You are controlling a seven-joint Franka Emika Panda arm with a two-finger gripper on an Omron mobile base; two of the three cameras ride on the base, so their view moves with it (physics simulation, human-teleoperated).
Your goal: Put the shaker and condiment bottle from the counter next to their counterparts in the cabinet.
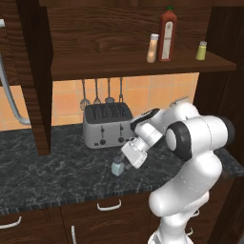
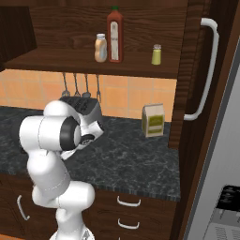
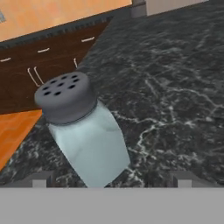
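One shaker on counter; three containers on cabinet shelf.

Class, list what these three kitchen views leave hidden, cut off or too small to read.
- Shaker: right base view, the arm covers it.
- Toaster: right base view, mostly behind the arm.
- Red bottle label: too small to read.
- Shaker base: hand view, cut off at the bottom.

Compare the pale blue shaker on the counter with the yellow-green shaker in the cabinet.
The pale blue shaker has a dark grey cap; the yellow-green shaker has a pale one. The blue one stands on the black counter by the toaster; the green one stands on the shelf. Both are small and upright.
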